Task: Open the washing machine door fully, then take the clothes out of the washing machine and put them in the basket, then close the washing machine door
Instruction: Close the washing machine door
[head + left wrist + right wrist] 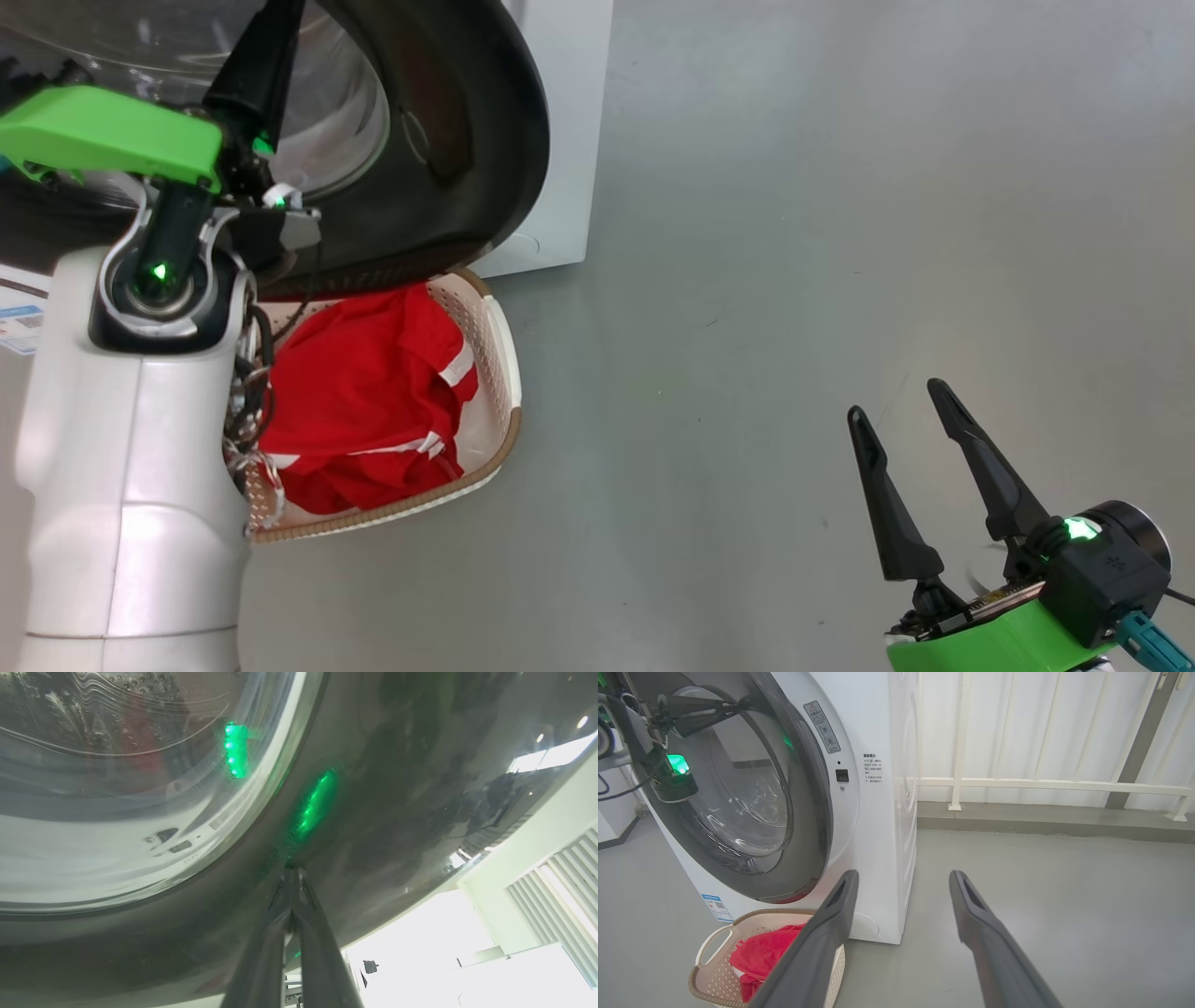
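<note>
**Status: unloading appears done, door closing in hand**

1. The washing machine (887, 812) stands on the grey floor (747, 280). Its front panel is intact. The latch socket beside the opening is exposed in the right wrist view.

2. The washing machine door (808, 826) is swung most of the way toward the front but is not shut. I judge it ajar, because the socket is uncovered and the lower rim overhangs the basket in the head view. Through the glass bowl I can make out the perforated drum. I cannot tell from here whether the drum is empty.

3. The basket (502, 355) sits on the floor just in front of the machine, partly under the door's lower edge.

4. The clothes (364, 392) lie inside the basket as a red heap with white stripes. I cannot confirm whether it is one garment or two.

5. The left gripper (293, 870) has its fingers pressed together with nothing between them. The tips are against the glossy black ring of the door, just outside the glass.

6. The right gripper (894, 399) is spread wide and empty. It sits low over bare floor, well apart from the machine and the basket.

Assessment: opening the door and transferring the clothes look complete. What remains is to push the door home until it latches. The overhang above the basket is worth watching as the door swings.
</note>
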### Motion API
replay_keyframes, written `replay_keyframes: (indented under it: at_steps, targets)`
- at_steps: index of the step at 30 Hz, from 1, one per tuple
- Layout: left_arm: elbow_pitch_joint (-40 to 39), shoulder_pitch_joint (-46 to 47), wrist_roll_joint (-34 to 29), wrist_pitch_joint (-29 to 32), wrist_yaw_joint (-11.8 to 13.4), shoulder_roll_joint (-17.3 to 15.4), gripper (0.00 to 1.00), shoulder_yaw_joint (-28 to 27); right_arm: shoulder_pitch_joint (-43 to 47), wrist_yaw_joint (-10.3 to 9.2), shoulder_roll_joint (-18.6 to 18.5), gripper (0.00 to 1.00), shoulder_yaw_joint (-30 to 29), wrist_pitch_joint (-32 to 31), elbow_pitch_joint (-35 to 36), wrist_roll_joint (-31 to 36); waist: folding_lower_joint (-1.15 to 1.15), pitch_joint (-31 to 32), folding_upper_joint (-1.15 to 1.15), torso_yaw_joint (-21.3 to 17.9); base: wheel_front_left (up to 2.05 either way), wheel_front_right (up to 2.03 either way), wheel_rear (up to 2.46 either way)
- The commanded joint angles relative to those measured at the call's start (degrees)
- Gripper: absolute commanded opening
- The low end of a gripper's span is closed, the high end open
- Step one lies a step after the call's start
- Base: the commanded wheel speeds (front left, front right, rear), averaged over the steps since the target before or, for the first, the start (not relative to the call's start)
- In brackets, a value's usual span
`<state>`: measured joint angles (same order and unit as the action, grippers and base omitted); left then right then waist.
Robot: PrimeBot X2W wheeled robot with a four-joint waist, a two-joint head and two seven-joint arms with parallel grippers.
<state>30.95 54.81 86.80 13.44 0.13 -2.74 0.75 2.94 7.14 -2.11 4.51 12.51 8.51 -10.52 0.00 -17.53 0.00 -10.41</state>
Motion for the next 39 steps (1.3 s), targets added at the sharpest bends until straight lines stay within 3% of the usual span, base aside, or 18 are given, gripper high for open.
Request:
replay_keyframes:
  at_steps: [1, 17, 21, 25, 26, 27, 28, 29, 34, 39]
  targets:
    - [-0.6, 2.4, 0.0, -0.2, -1.0, -1.8, 0.0, -1.2, -1.0, 0.35, -0.8, 1.0, 1.4, -0.2, 1.7, 0.4, 0.0, 0.1, 0.0, -0.2, 0.0, 0.0, 0.0]
    - [2.3, 1.9, -0.1, 0.0, -3.4, -1.6, 0.0, -0.8, -0.9, 0.35, -0.8, 1.0, 1.7, -0.3, 1.0, -0.1, 0.0, 1.7, 0.0, 0.5, 0.0, 0.0, 0.0]
    - [1.1, -0.2, -0.4, -0.1, -2.8, -1.5, 0.0, -0.4, -0.8, 0.35, -0.8, 1.0, 1.5, -0.1, 0.8, -0.4, 0.0, 2.3, 0.0, 1.3, 0.0, 0.0, 0.0]
    - [-0.7, -3.2, -2.2, -1.3, -0.3, -1.9, 0.0, 0.3, -0.9, 0.35, -0.8, 1.0, 1.6, 0.0, 0.3, -0.7, 0.0, 3.1, 0.0, 2.5, 0.0, 0.0, 0.0]
    - [-1.3, -3.9, -2.7, -1.9, 0.3, -2.0, 0.4, 0.3, -1.0, 0.35, -0.8, 1.0, 1.6, 0.0, 0.2, -0.7, 0.0, 3.2, 0.0, 2.9, 0.0, 0.0, 0.0]
    - [-2.0, -4.7, -3.2, -2.2, 0.7, -2.1, 0.62, 0.5, -1.1, 0.35, -0.8, 1.0, 1.6, 0.0, 0.1, -0.8, 0.0, 3.4, 0.0, 3.2, 0.0, 0.0, 0.0]
    - [-2.6, -5.5, -3.6, -2.7, 1.2, -2.2, 0.95, 0.6, -1.1, 0.35, -0.8, 1.0, 1.6, 0.0, 0.0, -0.8, 0.0, 3.7, 0.0, 3.5, 0.0, 0.0, 0.0]
    - [-3.2, -6.4, -4.1, -3.2, 1.8, -2.2, 1.0, 0.6, -1.1, 0.35, -0.8, 1.0, 1.6, 0.0, -0.1, -0.9, 0.0, 3.9, 0.0, 3.8, 0.0, 0.0, 0.0]
    - [-7.2, -11.0, -6.8, -4.4, 3.7, -3.0, 1.0, 2.0, -1.3, 0.35, -0.8, 1.0, 1.3, 0.0, -0.4, -1.1, 0.0, 4.6, 0.0, 5.2, 0.0, 0.0, 0.0]
    - [-12.7, -16.1, -11.2, -5.7, 3.0, -5.1, 1.0, 4.5, -1.3, 0.35, -0.8, 1.0, 1.1, 0.1, -0.8, -1.1, 0.0, 5.6, 0.0, 6.1, 0.0, 0.0, 0.0]
